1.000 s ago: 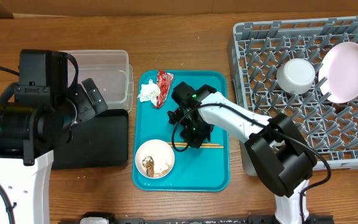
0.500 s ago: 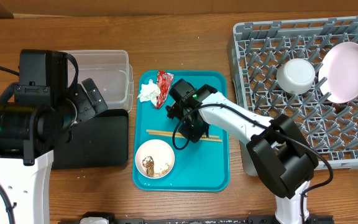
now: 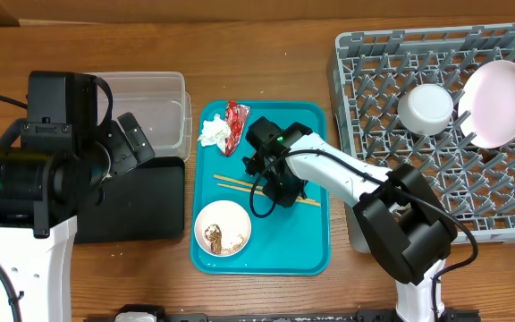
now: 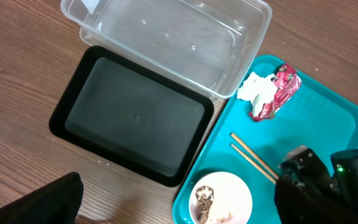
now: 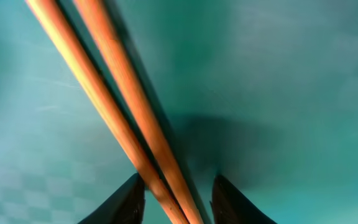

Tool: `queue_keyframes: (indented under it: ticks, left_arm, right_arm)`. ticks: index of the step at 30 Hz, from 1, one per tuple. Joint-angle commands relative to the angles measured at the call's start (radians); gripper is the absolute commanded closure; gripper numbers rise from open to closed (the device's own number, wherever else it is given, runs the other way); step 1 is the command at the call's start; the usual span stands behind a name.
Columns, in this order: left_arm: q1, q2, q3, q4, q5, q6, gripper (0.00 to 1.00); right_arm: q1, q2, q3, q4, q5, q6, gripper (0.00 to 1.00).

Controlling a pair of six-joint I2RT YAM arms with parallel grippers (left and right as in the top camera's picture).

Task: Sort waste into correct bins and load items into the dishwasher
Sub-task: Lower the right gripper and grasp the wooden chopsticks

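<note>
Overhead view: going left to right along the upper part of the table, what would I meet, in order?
clear tub → crumpled tissue → red wrapper → white bowl → large plate

Even bright light — chopsticks blurred in right wrist close-up.
</note>
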Motion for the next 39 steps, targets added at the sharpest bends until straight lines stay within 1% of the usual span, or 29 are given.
queue_keyframes:
  ticks: [1, 6, 9, 15, 20, 25, 31, 39]
  left_arm:
    - [0.004, 0.004, 0.007, 0.002, -0.014, -0.01, 0.0]
    - [0.004, 0.004, 0.007, 0.002, -0.014, -0.01, 0.0]
    - [0.004, 0.004, 0.007, 0.002, -0.014, -0.01, 0.0]
    - [0.004, 0.004, 0.007, 0.002, -0.014, -0.01, 0.0]
    - [0.004, 0.004, 0.007, 0.002, -0.014, -0.01, 0.0]
    - [0.004, 0.004, 0.007, 0.002, -0.014, -0.01, 0.0]
    - [0.004, 0.004, 0.007, 0.002, -0.014, -0.01, 0.0]
    - [0.004, 0.004, 0.007, 0.002, -0.014, -0.01, 0.0]
  right_arm:
    - [-0.003, 0.027, 0.009, -0.032, 0.026, -0.005, 0.59]
    - [-0.003, 0.016, 0.094, -0.105, -0.008, -0.002, 0.5]
    - [-0.003, 0.01, 0.13, -0.101, -0.06, -0.002, 0.47]
    - [-0.003, 0.011, 0.138, -0.019, -0.093, 0.006, 0.49]
    - [-0.003, 0.018, 0.136, 0.008, -0.09, -0.003, 0.5]
    - [-0.003, 0.024, 0.103, 0.071, -0.089, -0.006, 0.5]
    - [-0.002, 0.025, 0.062, 0.095, -0.078, -0.006, 0.5]
    - [-0.002, 0.028, 0.06, 0.121, -0.055, -0.002, 0.5]
